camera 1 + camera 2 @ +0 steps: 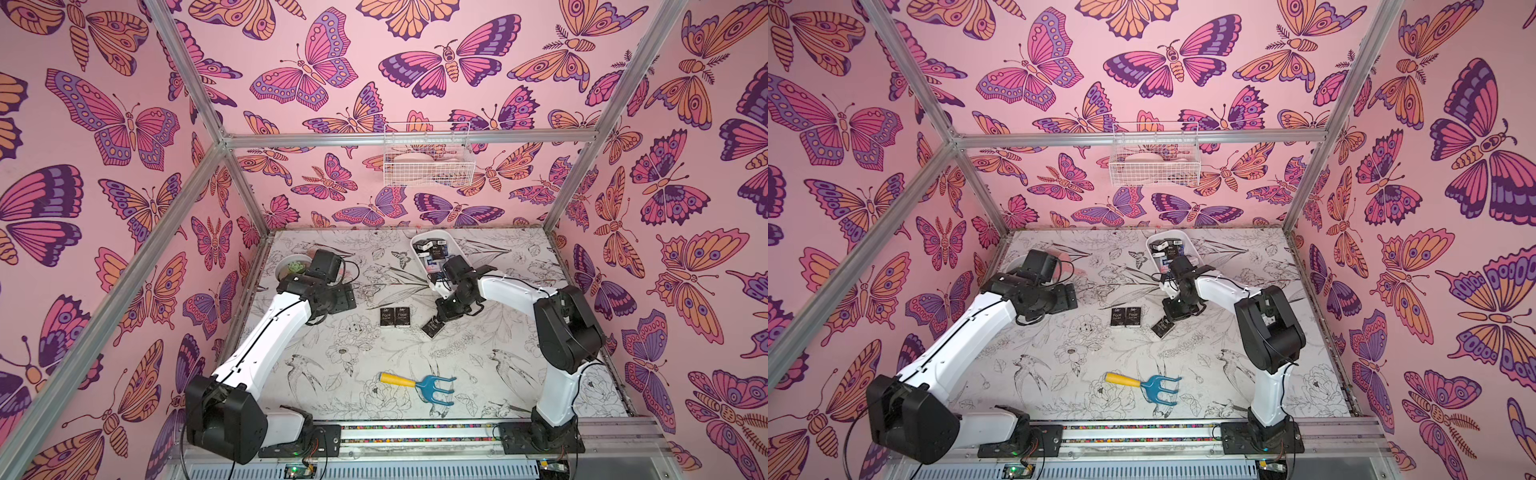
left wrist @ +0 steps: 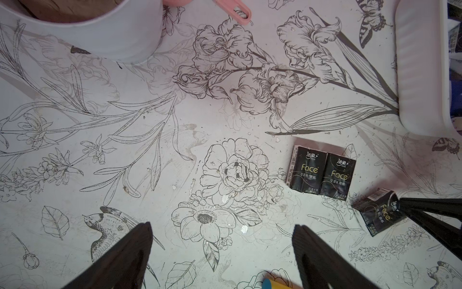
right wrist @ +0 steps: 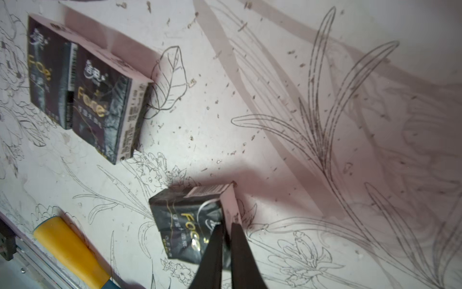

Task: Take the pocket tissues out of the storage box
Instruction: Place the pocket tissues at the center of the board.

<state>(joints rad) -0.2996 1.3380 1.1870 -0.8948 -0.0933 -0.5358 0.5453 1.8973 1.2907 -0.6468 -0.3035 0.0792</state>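
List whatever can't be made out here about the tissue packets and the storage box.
- Storage box contents: the right arm covers its near half in both top views; pocket tissues inside uncountable.
- Right gripper: the right wrist view does not show whether it grips the black packet or merely touches it.
- Wire basket: contents too small behind mesh.
- Left wrist view: the frame edge cuts off most of that box.

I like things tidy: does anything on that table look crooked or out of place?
One black tissue packet lies crooked, its wrapper crumpled, a corner in the right pincer, while two others sit neatly side by side.
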